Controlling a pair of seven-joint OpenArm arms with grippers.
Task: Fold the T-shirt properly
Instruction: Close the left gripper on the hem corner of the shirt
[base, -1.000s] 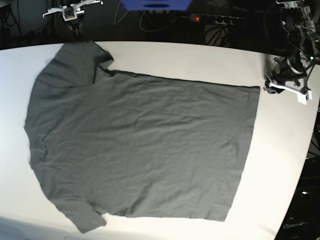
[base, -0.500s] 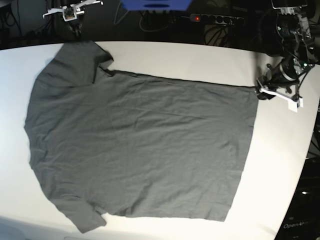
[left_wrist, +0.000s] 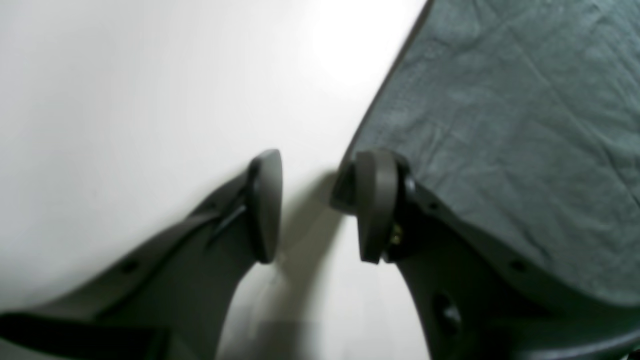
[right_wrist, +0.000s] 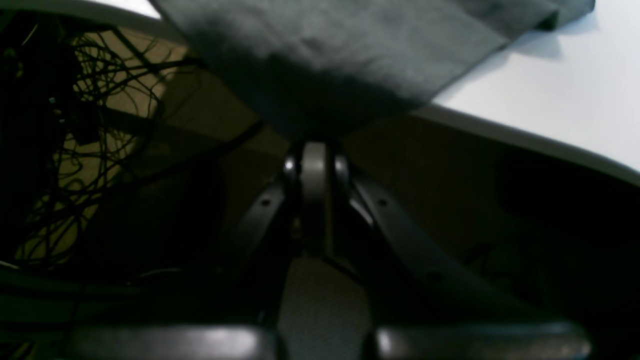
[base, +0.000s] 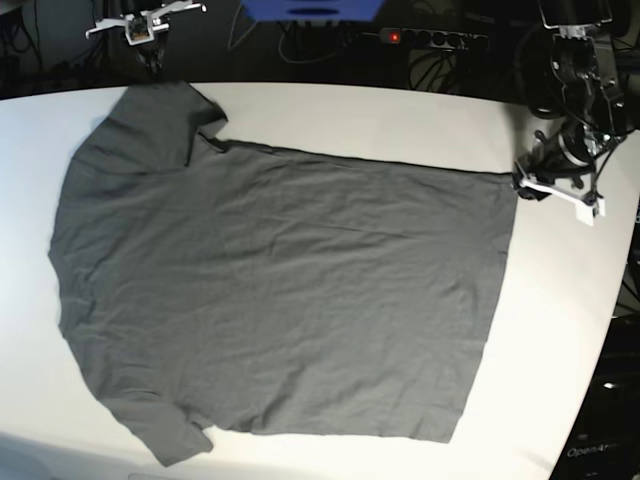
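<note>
Across the white worktop (base: 560, 330), spread flat and wrinkled: the T-shirt (base: 280, 290), one sleeve by the far edge, hem toward the left tool (base: 533, 186). Left tool parted — one finger (left_wrist: 377, 200) over the hem corner, the other over bare worktop, nothing between them. Right tool (right_wrist: 315, 175) pressed shut — off the far edge of the worktop, holding the overhanging sleeve.
</note>
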